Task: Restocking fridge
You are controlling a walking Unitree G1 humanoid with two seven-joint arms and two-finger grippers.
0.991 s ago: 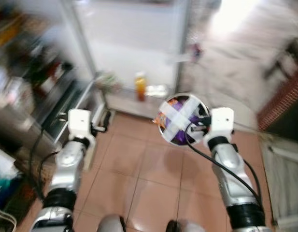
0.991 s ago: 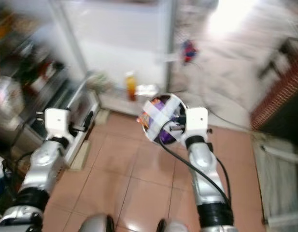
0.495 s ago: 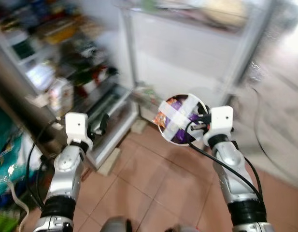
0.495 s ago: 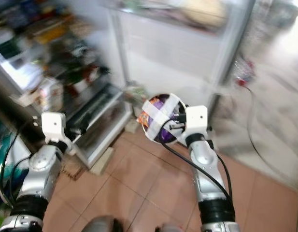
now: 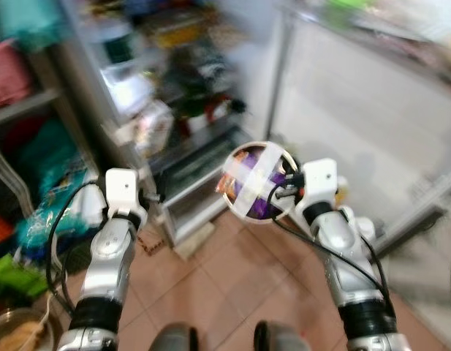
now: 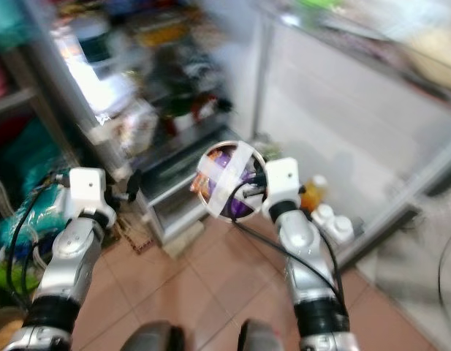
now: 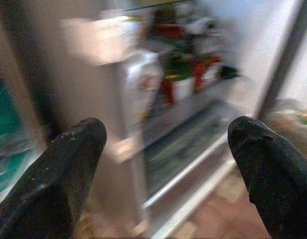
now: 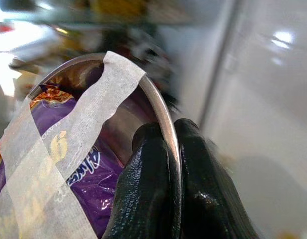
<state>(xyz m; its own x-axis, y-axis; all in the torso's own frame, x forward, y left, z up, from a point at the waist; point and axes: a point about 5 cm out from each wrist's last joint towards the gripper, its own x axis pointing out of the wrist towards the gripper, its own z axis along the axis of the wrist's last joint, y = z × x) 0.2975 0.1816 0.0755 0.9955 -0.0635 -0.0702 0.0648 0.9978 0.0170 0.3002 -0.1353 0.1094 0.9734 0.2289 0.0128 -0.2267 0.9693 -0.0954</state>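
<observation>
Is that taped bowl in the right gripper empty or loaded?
Loaded. The metal bowl, its rim pinched by the right gripper, holds a purple snack packet kept in by crossed white tape strips.

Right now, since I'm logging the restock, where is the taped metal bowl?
The taped metal bowl is held up by its rim in the right gripper, centre of the eye views, in front of the open fridge.
</observation>
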